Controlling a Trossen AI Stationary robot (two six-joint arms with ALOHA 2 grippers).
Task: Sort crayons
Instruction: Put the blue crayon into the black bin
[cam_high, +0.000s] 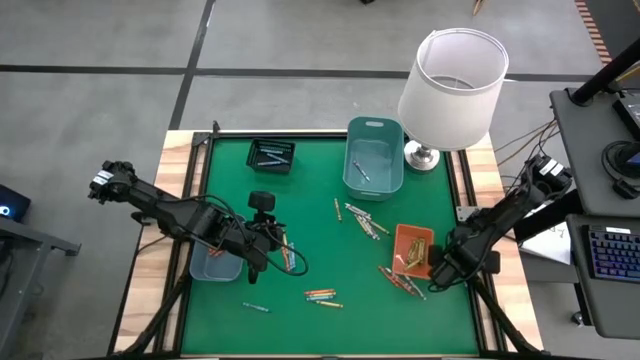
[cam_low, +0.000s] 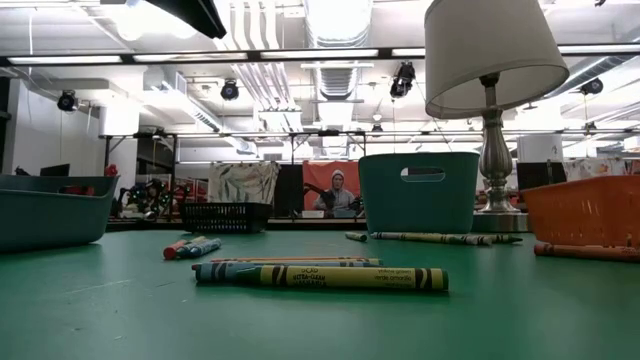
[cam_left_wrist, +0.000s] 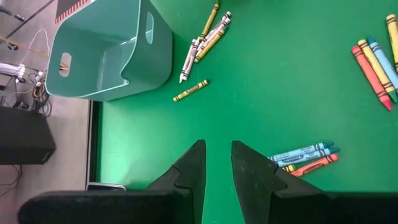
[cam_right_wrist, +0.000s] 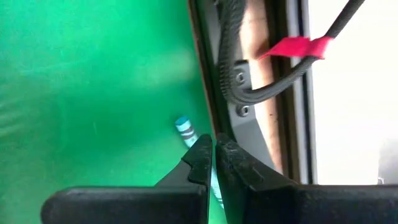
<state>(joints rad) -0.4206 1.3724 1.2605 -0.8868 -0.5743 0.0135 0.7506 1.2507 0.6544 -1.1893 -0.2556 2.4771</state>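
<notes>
Meanwhile, right claw (cam_right_wrist: 214, 163) hangs shut above a blue crayon (cam_right_wrist: 185, 132); left claw (cam_left_wrist: 216, 163) hangs narrowly parted, empty.

Both arms are matte black, built of jointed segments. The left pincer (cam_left_wrist: 216, 163) has two wedge-shaped black fingers. The right pincer (cam_right_wrist: 213, 155) looks alike.

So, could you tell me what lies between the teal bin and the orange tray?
In the high view, a loose cluster of crayons lies on the green mat between the teal bin and the orange tray.
</notes>
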